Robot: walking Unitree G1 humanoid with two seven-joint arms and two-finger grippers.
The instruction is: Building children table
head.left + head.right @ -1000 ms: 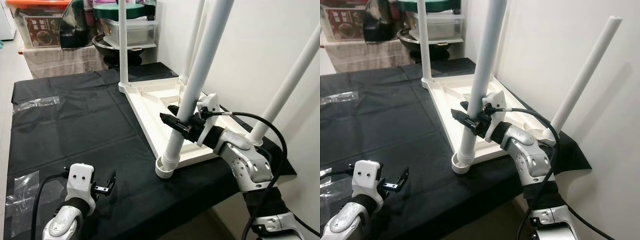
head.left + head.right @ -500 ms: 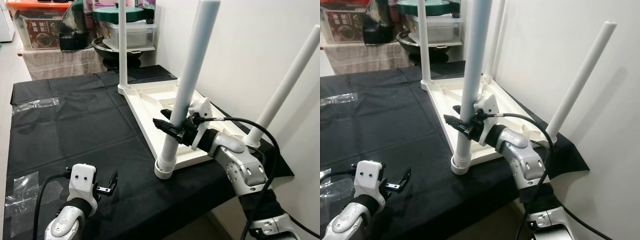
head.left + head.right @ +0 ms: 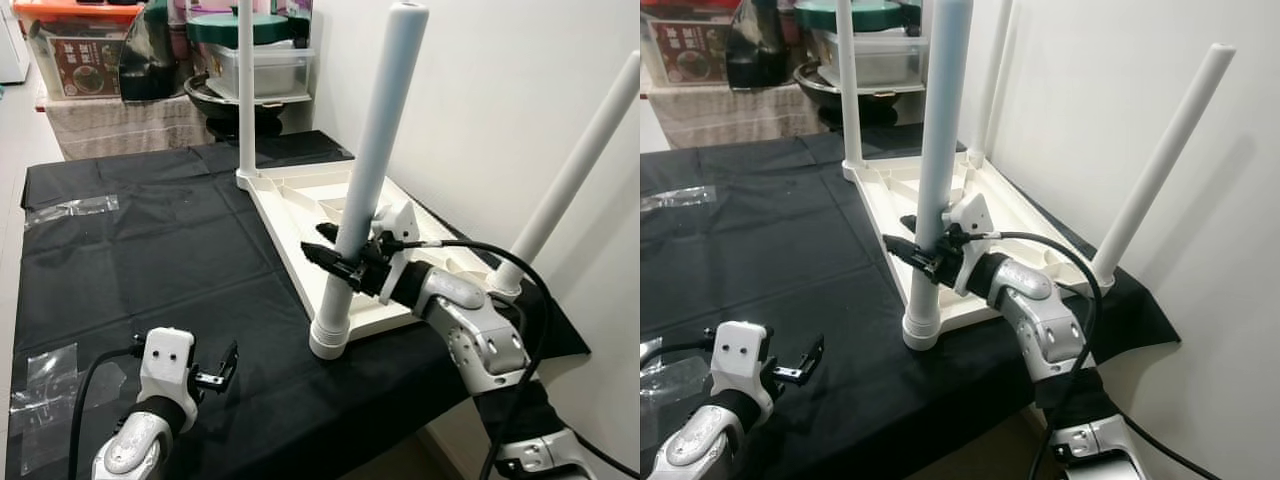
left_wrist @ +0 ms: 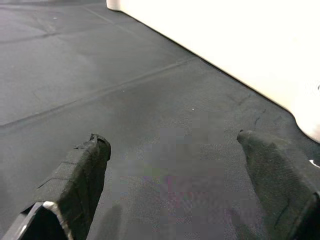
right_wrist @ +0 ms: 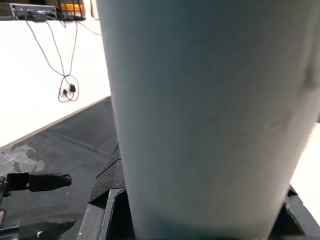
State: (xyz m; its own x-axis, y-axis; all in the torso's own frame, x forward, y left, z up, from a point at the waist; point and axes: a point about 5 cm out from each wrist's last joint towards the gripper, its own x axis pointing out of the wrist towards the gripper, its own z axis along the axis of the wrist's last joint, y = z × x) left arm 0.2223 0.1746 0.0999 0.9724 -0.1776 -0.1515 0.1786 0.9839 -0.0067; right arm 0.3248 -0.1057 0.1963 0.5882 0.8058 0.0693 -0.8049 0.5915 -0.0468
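Observation:
A white children's table top (image 3: 300, 215) lies upside down on the black cloth (image 3: 150, 250). White legs stand up from its corners. My right gripper (image 3: 335, 256) is shut on the near leg (image 3: 365, 190), low down, just above its ribbed foot (image 3: 329, 336) at the table's near corner. That leg (image 5: 200, 115) fills the space between the fingers in the right wrist view. It stands almost upright. My left gripper (image 3: 225, 366) hovers open over the cloth at the near left, holding nothing; its two fingers (image 4: 80, 172) are spread wide in the left wrist view.
A white wall runs close along the right. Other legs stand at the far left corner (image 3: 246, 90) and at the right (image 3: 570, 180). Storage boxes (image 3: 80, 45) and a pot (image 3: 250, 90) sit beyond the table. Clear tape (image 3: 70, 208) lies on the cloth at left.
The near leg has swung from leaning right to nearly upright, with my right gripper holding it and shifting left. The left gripper has stayed put.

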